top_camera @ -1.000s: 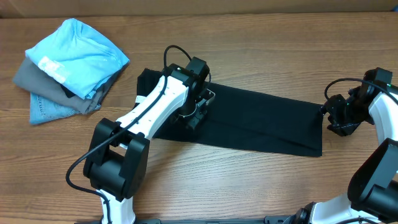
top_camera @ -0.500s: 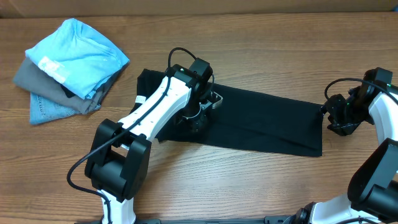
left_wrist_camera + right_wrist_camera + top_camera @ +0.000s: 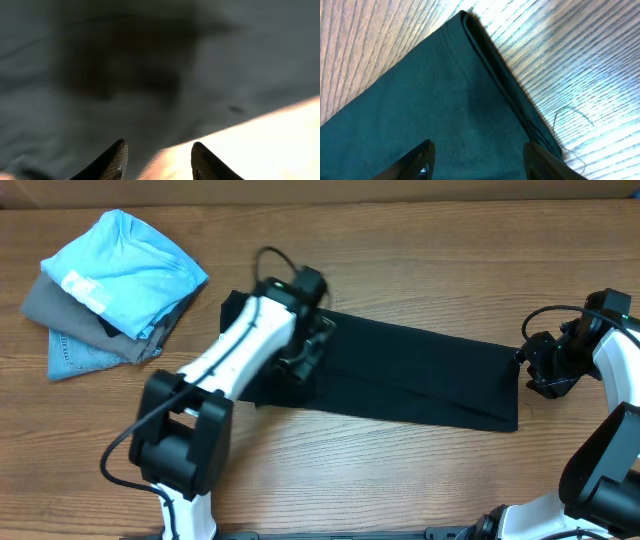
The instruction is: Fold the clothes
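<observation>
A long black garment lies folded lengthwise across the table's middle. My left gripper hovers over its left part, open and empty; in the left wrist view its fingertips frame blurred dark cloth and a strip of bright table. My right gripper is at the garment's right end, open; in the right wrist view it hangs over the cloth's corner, where the folded edges and a loose thread show.
A pile of folded clothes sits at the back left: a light blue shirt on a grey piece and jeans. The wooden table surrounds the garment.
My left arm swung right, then back left over the garment's left part, and is blurred now. The right arm and the garment have not moved.
</observation>
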Action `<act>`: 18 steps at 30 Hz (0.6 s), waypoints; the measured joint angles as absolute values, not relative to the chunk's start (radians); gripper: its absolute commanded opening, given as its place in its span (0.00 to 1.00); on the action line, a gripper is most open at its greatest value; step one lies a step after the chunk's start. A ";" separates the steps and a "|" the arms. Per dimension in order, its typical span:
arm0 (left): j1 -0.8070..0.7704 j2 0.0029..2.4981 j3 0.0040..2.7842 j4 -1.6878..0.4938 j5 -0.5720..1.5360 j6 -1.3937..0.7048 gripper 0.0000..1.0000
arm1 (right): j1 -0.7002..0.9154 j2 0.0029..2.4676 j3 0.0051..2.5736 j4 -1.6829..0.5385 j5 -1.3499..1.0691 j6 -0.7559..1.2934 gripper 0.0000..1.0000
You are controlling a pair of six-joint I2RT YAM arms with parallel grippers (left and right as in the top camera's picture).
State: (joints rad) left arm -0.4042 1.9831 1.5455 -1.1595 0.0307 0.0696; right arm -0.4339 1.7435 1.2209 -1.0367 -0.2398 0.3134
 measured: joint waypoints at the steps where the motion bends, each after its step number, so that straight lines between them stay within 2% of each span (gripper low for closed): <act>1: -0.370 1.983 1.546 -1.159 0.025 0.055 0.42 | -0.434 1.744 1.221 -1.037 -0.240 0.313 0.60; 3: -0.299 1.983 1.547 -1.159 0.026 0.030 0.39 | -0.434 1.744 1.221 -1.036 -0.240 0.313 0.60; 8: -0.157 1.983 1.542 -1.162 0.069 0.020 0.37 | -0.434 1.744 1.221 -1.036 -0.240 0.314 0.60; 10: -0.139 1.983 1.521 -1.154 0.093 0.020 0.38 | -0.434 1.744 1.221 -1.037 -0.240 0.313 0.60; 13: -0.138 1.983 1.462 -1.129 0.147 0.021 0.44 | -0.434 1.744 1.221 -1.037 -0.240 0.313 0.60; 18: -0.142 1.983 1.389 -1.093 0.198 0.021 0.44 | -0.434 1.744 1.221 -1.037 -0.240 0.313 0.60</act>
